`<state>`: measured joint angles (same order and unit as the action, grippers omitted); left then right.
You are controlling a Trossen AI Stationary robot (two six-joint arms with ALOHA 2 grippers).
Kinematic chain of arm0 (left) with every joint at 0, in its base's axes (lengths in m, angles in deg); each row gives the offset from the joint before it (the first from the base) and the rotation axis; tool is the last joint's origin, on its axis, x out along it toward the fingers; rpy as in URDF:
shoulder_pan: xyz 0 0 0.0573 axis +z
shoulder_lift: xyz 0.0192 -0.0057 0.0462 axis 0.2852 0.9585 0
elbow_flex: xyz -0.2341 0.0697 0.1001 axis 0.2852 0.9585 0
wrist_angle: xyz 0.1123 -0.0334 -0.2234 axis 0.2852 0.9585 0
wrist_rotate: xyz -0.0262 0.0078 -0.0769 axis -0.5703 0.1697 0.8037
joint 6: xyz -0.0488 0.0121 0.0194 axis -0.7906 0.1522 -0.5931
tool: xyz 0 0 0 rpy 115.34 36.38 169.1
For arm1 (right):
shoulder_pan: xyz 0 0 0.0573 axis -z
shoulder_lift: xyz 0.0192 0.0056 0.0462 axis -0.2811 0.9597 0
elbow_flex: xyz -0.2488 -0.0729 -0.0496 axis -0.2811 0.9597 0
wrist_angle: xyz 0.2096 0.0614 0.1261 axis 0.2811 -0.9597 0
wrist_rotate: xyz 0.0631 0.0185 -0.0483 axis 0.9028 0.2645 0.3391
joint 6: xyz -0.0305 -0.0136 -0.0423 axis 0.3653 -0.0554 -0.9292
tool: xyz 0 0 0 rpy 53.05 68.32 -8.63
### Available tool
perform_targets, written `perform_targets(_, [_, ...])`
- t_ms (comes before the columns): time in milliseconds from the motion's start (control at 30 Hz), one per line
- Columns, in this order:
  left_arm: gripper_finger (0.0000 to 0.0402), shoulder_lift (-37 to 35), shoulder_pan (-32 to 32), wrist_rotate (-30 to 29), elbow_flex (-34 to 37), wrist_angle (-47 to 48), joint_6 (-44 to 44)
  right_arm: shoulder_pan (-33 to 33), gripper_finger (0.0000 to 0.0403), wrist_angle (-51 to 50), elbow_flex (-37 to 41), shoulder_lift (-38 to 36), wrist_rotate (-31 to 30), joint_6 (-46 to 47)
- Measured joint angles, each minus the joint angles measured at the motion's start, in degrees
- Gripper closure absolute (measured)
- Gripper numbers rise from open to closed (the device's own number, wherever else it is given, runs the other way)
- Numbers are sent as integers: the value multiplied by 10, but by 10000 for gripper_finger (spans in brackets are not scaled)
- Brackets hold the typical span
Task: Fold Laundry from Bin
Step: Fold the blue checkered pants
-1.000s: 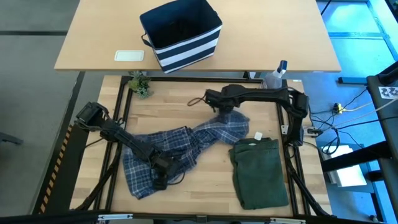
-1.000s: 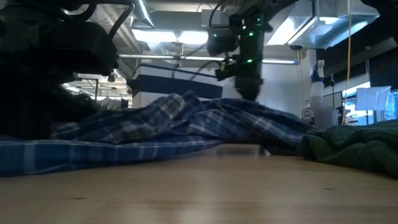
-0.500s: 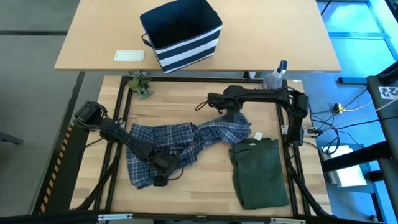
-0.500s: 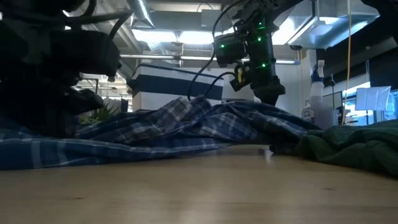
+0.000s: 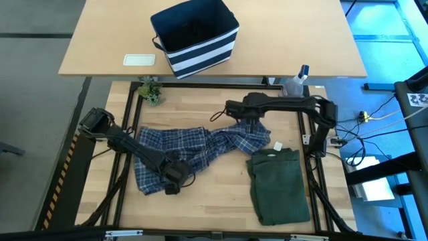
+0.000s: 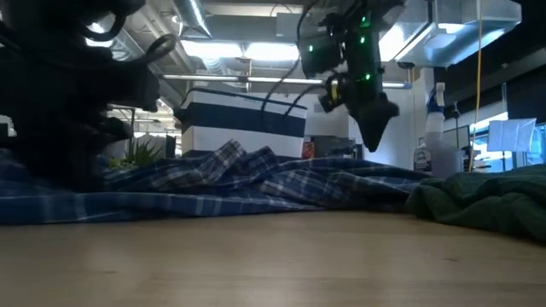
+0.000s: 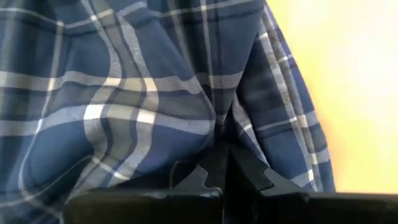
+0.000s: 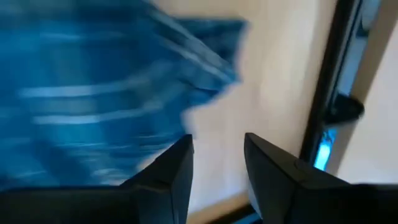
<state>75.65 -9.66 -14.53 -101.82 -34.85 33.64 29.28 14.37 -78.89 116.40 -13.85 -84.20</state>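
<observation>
While rumpled soft plaid shirt (image 5: pixel 194 150) lies flat, left tool (image 5: pixel 172 182) pinches it; right tool (image 5: pixel 246 115) parted.

The plaid shirt (image 8: pixel 93 93) is smeared by blur in the right wrist view — no check pattern readable there, and it runs off the frame edge. In the low view the left arm (image 6: pixel 60 94) is only a dark mass cut by the pic's edge; its gripper can't be made out there. In the left wrist view the left gripper (image 7: pixel 225 171) has its fingertips buried in shirt folds, so what's between them is hidden. Bin (image 5: pixel 195 35) interior is too dark to tell contents. Small white item (image 5: pixel 277 145) beside the olive-green garment (image 5: pixel 279 184) — too small to identify.
</observation>
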Motion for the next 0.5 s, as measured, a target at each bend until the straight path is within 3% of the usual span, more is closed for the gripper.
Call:
perform_targets(167, [401,0,5,-35,1,4,5,-44,258,65,33,-29,37,1])
perform_targets(333, [401,0,4,-36,1,3,19,-71,259,212,137,-68,134,31])
perform_targets(500, [401,0,4,-36,1,2,31,-97,271,308,241,-94,149,82])
